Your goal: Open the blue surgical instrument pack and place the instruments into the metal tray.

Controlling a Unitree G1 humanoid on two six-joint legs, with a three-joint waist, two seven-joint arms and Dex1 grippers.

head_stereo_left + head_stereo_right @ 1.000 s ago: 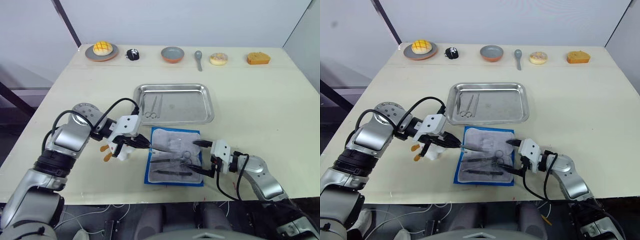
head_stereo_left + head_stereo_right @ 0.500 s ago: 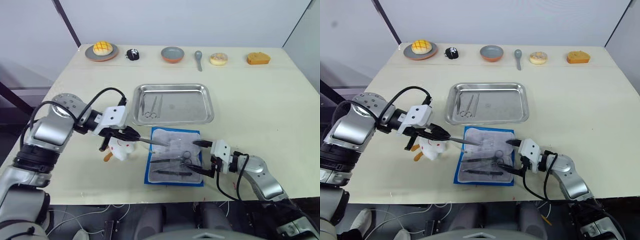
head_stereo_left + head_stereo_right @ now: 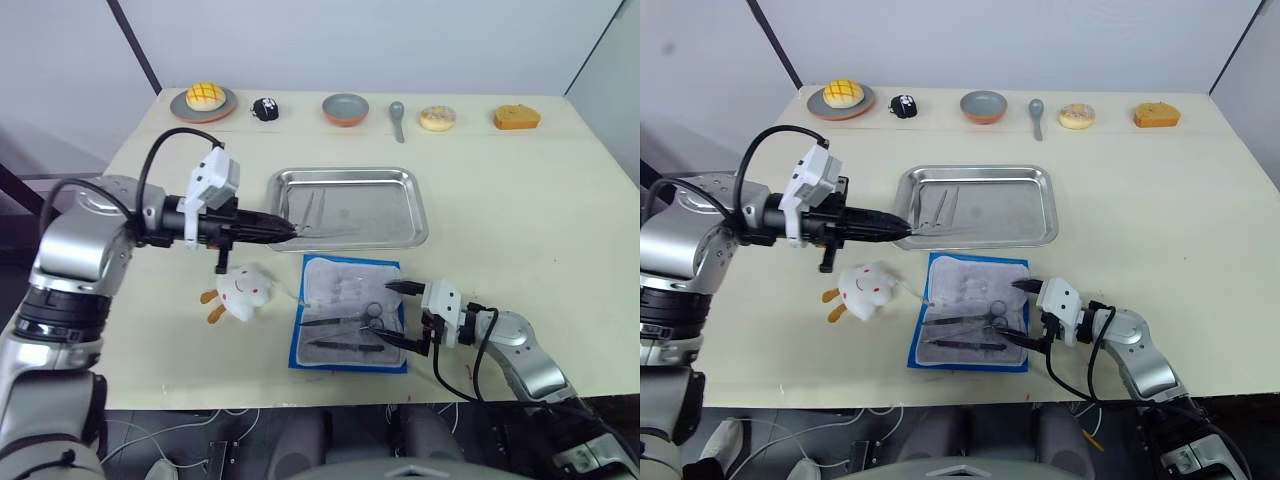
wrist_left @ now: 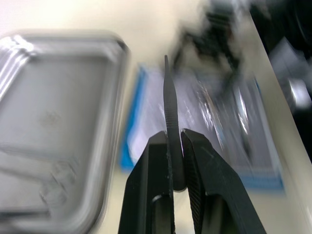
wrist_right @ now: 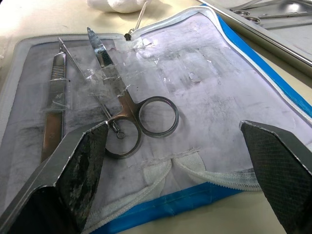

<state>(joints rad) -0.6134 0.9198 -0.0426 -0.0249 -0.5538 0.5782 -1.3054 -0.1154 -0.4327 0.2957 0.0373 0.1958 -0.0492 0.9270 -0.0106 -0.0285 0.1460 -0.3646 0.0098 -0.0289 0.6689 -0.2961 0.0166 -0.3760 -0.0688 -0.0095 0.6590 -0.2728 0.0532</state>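
Note:
The blue surgical instrument pack (image 3: 312,359) lies open on the table, pale lining up. It holds ring-handled scissors (image 5: 131,114) and other thin instruments (image 5: 52,105). Just behind it sits the metal tray (image 3: 380,212), with three slim instruments (image 3: 303,215) at its left end. My left gripper (image 3: 288,229) is shut on a thin dark tool (image 4: 170,117), which it holds level over the tray's front left part. My right gripper (image 3: 402,312) stands wide open, low at the pack's right edge, nothing between its fingers.
A white plush toy (image 3: 245,292) lies left of the pack. Along the back edge stand a plate with a yellow bun (image 3: 204,100), a small black object (image 3: 264,108), a grey bowl (image 3: 345,108), a spoon (image 3: 397,118), a doughnut (image 3: 437,118) and a bread piece (image 3: 516,117).
My left gripper has lifted the thin tool off the pack and carried it back to above the tray's front left part. The right gripper has stayed put.

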